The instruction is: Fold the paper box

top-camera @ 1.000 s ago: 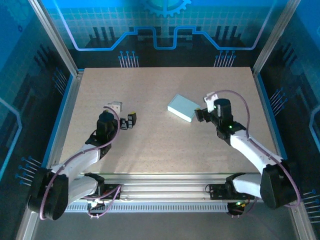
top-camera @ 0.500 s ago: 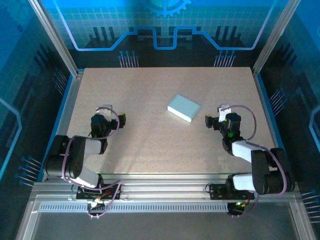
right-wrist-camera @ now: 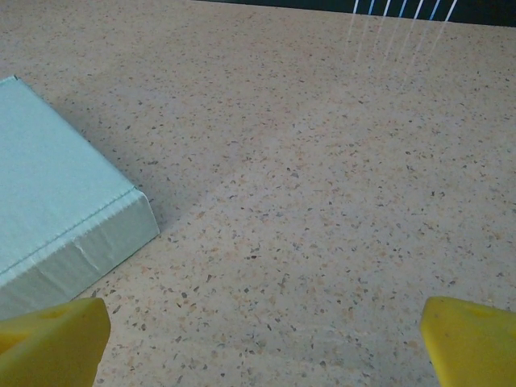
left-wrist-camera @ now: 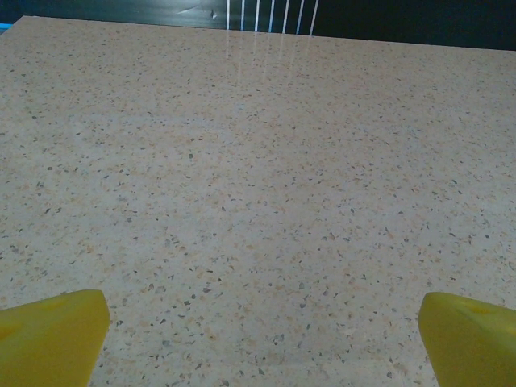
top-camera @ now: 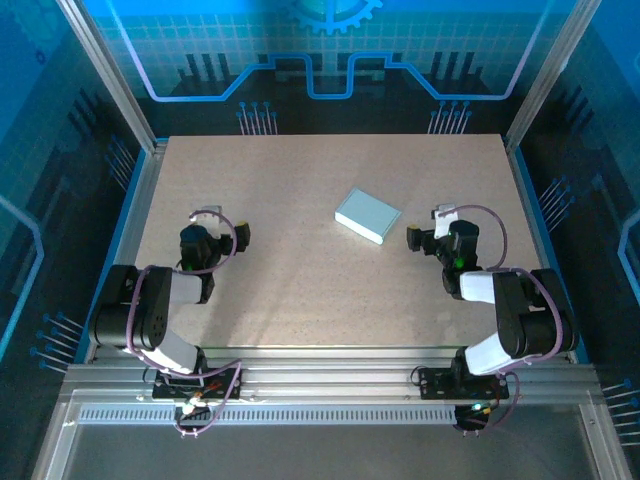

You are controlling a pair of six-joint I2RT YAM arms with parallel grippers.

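The paper box (top-camera: 367, 215) is a pale mint, closed flat rectangular box lying alone on the table just right of centre. In the right wrist view the paper box (right-wrist-camera: 56, 201) lies at the left, its near corner ahead of my left fingertip (right-wrist-camera: 52, 343) and apart from it. My right gripper (top-camera: 414, 238) rests low to the right of the box, open, nothing between its fingers (right-wrist-camera: 262, 343). My left gripper (top-camera: 238, 237) sits far left of the box, open over bare table (left-wrist-camera: 262, 339).
The speckled beige table (top-camera: 300, 290) has raised blue side rails (top-camera: 128, 215) and a metal rail along its near edge (top-camera: 330, 360). Both arms are folded back close to their bases. Pale purple cables loop over each wrist.
Both arms have drawn back and folded toward their bases. The right gripper has moved away from the box's right edge. The box has not moved.
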